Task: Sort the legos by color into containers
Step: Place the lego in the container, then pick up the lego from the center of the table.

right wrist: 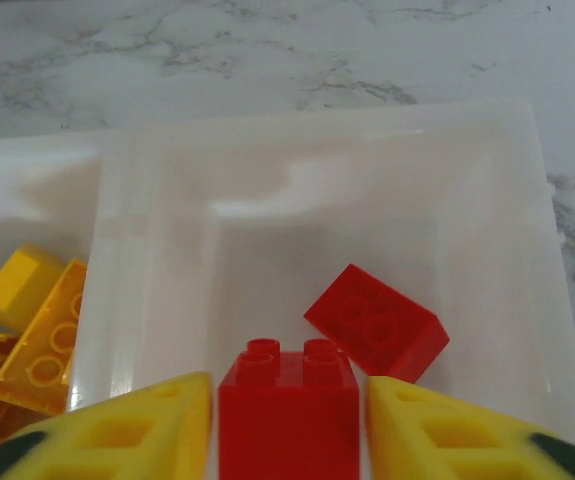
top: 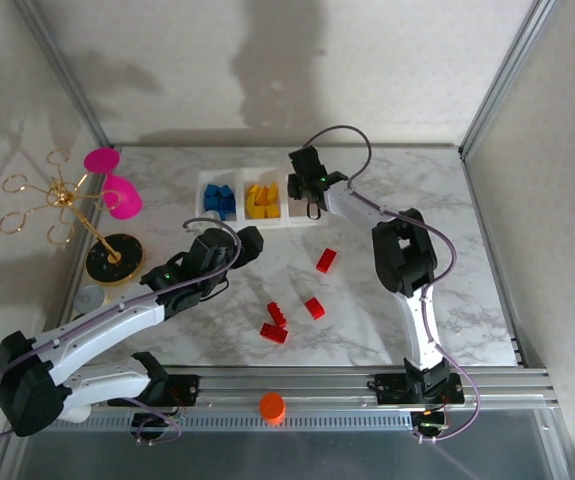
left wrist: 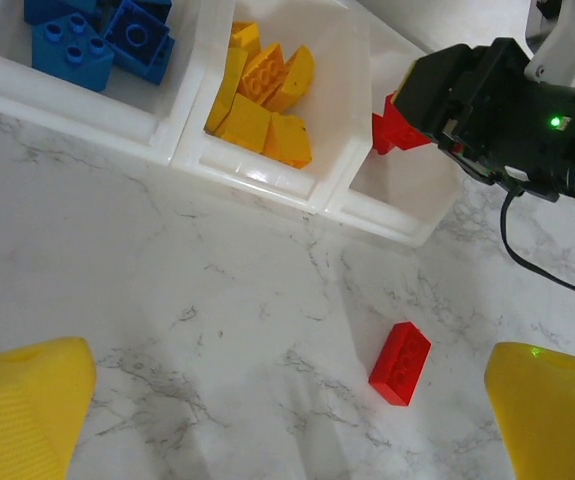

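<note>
right wrist: red brick (right wrist: 287,425) in right claw (right wrist: 287,388), grip unclear; left claw (left wrist: 287,375) apart; white bins nearby

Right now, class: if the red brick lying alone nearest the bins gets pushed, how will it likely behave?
The red brick probably slides, not rolls: it lies flat and boxy. Its hard-looking plastic likely stays stiff. The smooth marble table may let it skid or twist.
</note>
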`<state>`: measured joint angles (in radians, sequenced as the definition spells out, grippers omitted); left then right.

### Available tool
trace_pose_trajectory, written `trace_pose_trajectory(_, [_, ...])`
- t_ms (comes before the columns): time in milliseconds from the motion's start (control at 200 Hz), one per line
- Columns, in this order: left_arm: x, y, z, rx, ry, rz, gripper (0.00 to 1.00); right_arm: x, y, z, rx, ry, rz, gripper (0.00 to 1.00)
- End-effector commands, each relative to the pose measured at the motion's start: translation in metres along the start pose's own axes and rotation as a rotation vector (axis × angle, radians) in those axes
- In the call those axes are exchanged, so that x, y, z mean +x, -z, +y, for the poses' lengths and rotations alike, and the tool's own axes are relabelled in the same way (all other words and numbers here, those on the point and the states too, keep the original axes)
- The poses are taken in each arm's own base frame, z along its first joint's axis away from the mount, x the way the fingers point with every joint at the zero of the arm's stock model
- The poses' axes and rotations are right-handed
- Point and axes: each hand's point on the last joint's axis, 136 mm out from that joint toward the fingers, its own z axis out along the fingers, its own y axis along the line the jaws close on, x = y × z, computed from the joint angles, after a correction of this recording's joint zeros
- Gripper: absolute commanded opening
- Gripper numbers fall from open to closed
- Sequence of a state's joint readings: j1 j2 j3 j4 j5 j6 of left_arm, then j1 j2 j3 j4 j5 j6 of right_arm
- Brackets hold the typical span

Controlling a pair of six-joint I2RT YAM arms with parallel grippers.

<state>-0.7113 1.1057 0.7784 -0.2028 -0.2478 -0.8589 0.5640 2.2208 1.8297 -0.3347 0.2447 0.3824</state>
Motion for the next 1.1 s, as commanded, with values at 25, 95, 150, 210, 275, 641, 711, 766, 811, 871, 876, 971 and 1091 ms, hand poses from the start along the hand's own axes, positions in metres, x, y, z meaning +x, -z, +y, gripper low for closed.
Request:
trace_pose_trajectory(25, [-0.011, 0.001, -0.013, 0.028, -0.006, -0.006, 1.0, -0.02, 0.014, -0.012, 0.045, 0.013, -0.033, 0.5])
trace_pose_trajectory(95, [-0.011, 0.002, -0.011, 0.022, -0.006, -0.009, 1.0, -0.027, 0.029, -0.009, 0.016, 0.005, -0.062, 0.53])
trace_pose_trajectory(150, [-0.01, 0.003, -0.012, 0.031, -0.004, -0.005, 1.0, -0.031, 0.041, -0.007, -0.007, 0.0, -0.073, 0.55])
trace_pose_trajectory(210, [-0.008, 0.004, -0.015, 0.052, 0.003, 0.007, 1.0, -0.03, 0.058, -0.007, -0.026, -0.007, -0.079, 0.56])
trace_pose_trajectory(275, [-0.004, 0.006, -0.017, 0.071, 0.009, 0.018, 1.0, -0.021, 0.071, -0.012, -0.039, -0.025, -0.076, 0.57])
trace_pose_trajectory(641, [0.03, 0.017, -0.011, 0.115, 0.013, 0.099, 1.0, 0.082, 0.117, -0.062, 0.009, -0.132, 0.039, 0.68])
trace_pose_trajectory(711, [0.039, 0.018, -0.008, 0.115, 0.004, 0.117, 1.0, 0.098, 0.123, -0.071, 0.034, -0.163, 0.043, 0.7])
trace_pose_trajectory(766, [0.045, 0.018, -0.005, 0.117, -0.001, 0.13, 1.0, 0.113, 0.125, -0.075, 0.053, -0.175, 0.036, 0.73])
trace_pose_trajectory(811, [0.052, 0.018, -0.003, 0.125, -0.003, 0.145, 1.0, 0.125, 0.125, -0.076, 0.049, -0.194, 0.043, 0.74])
trace_pose_trajectory(871, [0.058, 0.018, -0.001, 0.135, 0.002, 0.157, 1.0, 0.142, 0.123, -0.075, 0.051, -0.21, 0.064, 0.76])
trace_pose_trajectory(876, [0.058, 0.018, -0.001, 0.136, 0.002, 0.159, 1.0, 0.143, 0.122, -0.076, 0.052, -0.211, 0.065, 0.76])
trace_pose_trajectory(971, [0.066, 0.02, 0.001, 0.152, 0.006, 0.172, 1.0, 0.166, 0.118, -0.073, 0.068, -0.225, 0.095, 0.78])
trace_pose_trajectory(1091, [0.071, 0.021, 0.003, 0.16, 0.008, 0.176, 1.0, 0.182, 0.112, -0.069, 0.088, -0.235, 0.104, 0.83])
